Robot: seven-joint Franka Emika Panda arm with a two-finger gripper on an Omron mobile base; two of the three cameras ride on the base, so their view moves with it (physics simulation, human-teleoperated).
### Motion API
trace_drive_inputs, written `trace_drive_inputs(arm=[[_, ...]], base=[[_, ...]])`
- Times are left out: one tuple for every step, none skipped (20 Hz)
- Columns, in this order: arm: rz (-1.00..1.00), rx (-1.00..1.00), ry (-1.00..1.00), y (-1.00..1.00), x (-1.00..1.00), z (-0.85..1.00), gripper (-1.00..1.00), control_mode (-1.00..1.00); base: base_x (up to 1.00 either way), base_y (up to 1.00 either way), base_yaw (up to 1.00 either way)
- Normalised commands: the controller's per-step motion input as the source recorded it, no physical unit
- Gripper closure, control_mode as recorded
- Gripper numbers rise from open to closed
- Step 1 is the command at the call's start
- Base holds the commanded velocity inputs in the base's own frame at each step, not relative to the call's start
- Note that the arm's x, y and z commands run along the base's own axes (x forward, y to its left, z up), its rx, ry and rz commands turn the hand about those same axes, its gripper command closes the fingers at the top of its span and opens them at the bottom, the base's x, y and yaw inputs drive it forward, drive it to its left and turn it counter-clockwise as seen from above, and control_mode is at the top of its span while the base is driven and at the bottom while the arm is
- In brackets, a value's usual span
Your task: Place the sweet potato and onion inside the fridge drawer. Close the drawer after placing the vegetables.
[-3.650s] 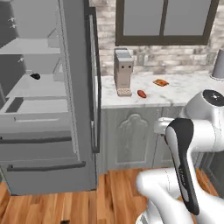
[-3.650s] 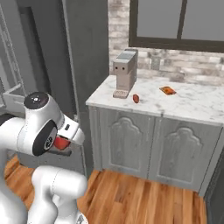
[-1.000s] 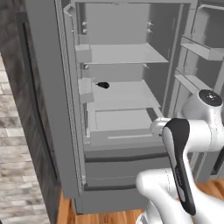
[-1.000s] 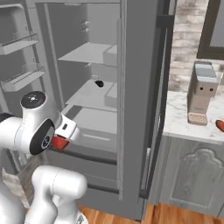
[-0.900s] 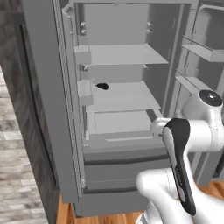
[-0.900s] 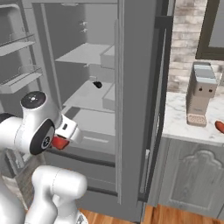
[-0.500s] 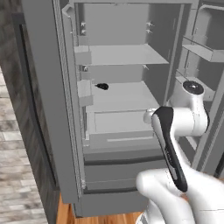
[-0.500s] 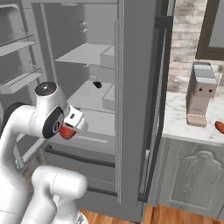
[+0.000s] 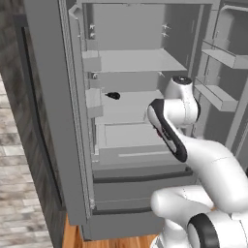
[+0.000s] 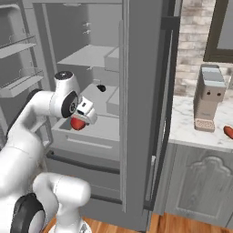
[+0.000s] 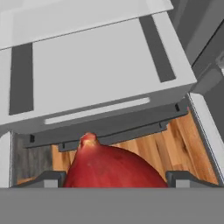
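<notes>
- Fingers (image 11: 48,178) clamped on the onion (image 11: 111,166), one tip each side.
- Gripper (image 10: 78,119) hangs at the front edge of the open drawer (image 11: 105,61), which sits pulled out of the fridge (image 9: 53,121).
- Next, as I judge it: carry forward over the drawer's middle, lower, then release, or it may roll off the front.
- Sweet potato (image 10: 228,132) lies on the counter (image 10: 186,132), well apart.

Even, flat rendered light; soft shadows; sharp, no glare/blur.
</notes>
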Motion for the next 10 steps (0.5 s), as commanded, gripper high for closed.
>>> trace_drive_inputs(arm=[[0.0,0.0,0.0,0.0,0.79,-0.51,1.0,-1.0],[0.0,-0.01,0.0,0.0,0.69,-0.62,1.0,-1.0],[0.0,-0.03,0.0,0.02,0.55,-0.66,1.0,-1.0],[0.0,-0.04,-0.02,0.0,0.49,-0.74,1.0,-1.0],[0.0,-0.01,0.0,0.0,0.51,-0.73,1.0,-1.0],[0.0,0.0,0.0,0.0,0.44,-0.66,1.0,-1.0],[0.0,0.0,0.0,0.06,0.49,-0.63,1.0,-1.0],[0.0,0.0,0.0,0.01,0.46,-0.64,1.0,-1.0],[0.0,0.0,-0.01,0.03,0.41,-0.57,1.0,-1.0],[0.0,0.0,-0.04,0.0,0.42,-0.34,1.0,-1.0]], base=[[0.0,0.0,0.0],[0.0,0.0,0.0],[0.0,0.0,0.0],[0.0,0.0,0.0],[0.0,0.0,0.0],[0.0,0.0,0.0],[0.0,0.0,0.0],[0.0,0.0,0.0],[0.0,0.0,0.0],[0.0,0.0,0.0]])
